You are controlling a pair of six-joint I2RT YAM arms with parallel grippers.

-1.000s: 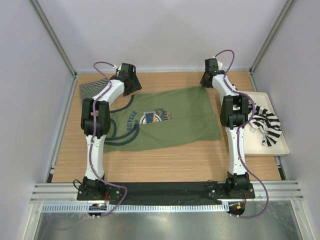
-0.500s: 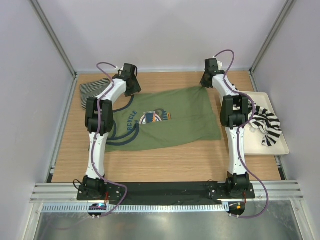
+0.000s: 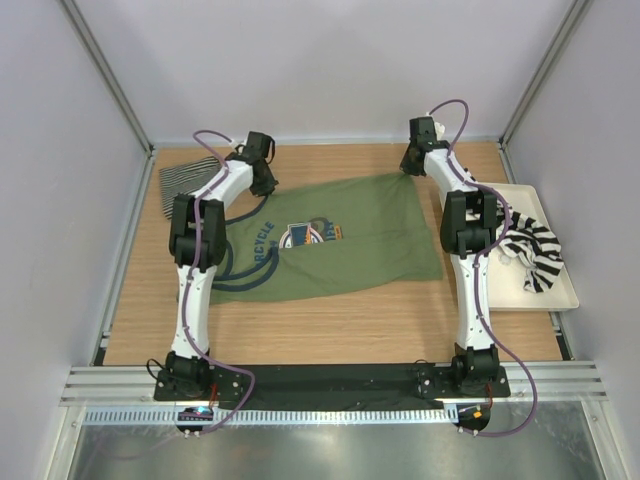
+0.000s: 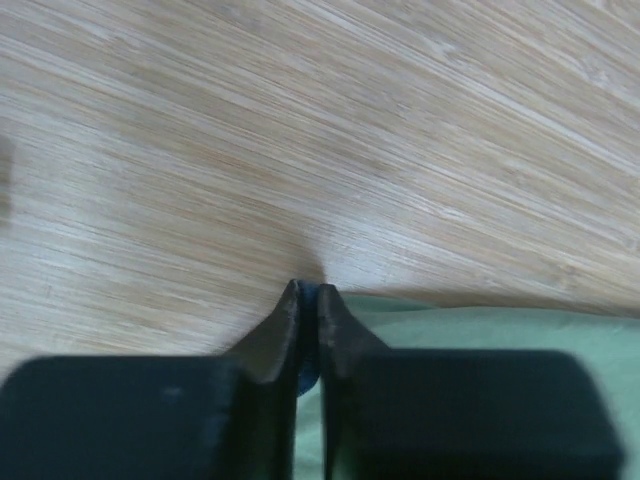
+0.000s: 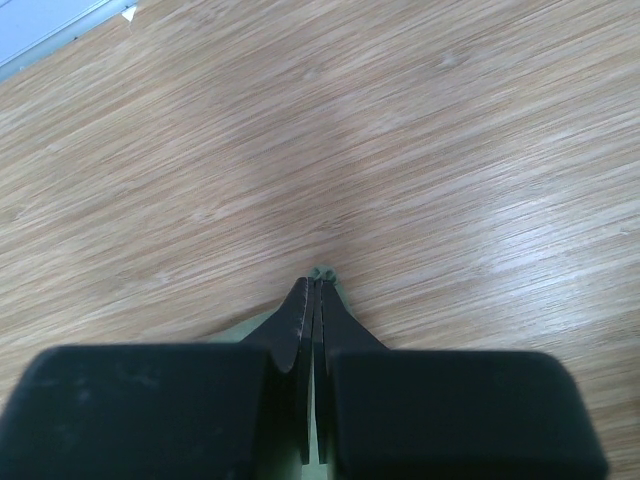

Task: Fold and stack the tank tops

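left gripper (image 4: 309,290) and right gripper (image 5: 315,282) each pinch a far corner of the olive tank top (image 3: 350,250), lying crosswise between them.

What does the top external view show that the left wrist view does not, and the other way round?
Only top external: the pinstriped tank top at far left, the broad-striped tank top in the cream tray, and the right gripper. Only left wrist: seen close, the left gripper is pinched shut on the cloth's edge. Both: the olive green tank top and the wooden table.
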